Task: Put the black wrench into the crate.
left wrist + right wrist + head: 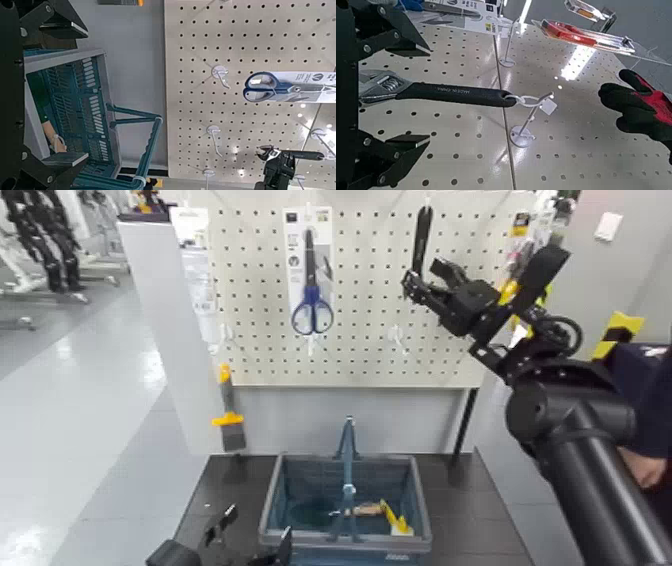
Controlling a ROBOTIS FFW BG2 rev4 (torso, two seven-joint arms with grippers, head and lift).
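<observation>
The black wrench (422, 235) hangs handle-up from a hook on the white pegboard (370, 340), at its upper right. My right gripper (426, 280) is raised to it, open, with one finger on each side of the wrench's lower end. In the right wrist view the silver jaw head (376, 84) and black handle (455, 93) lie between my open fingers (387, 36), not clamped. The blue-grey crate (300, 535) with its tall hoop handle stands on the dark table below. My left gripper (252, 535) is open and low beside the crate (71, 103).
Blue-handled scissors (312, 300) hang in a pack at the pegboard's middle. The crate holds a yellow item (393, 518) and a small tool. A yellow-handled tool (228, 420) hangs from the pegboard's lower left. A person's dark sleeve (650, 405) is at the right edge.
</observation>
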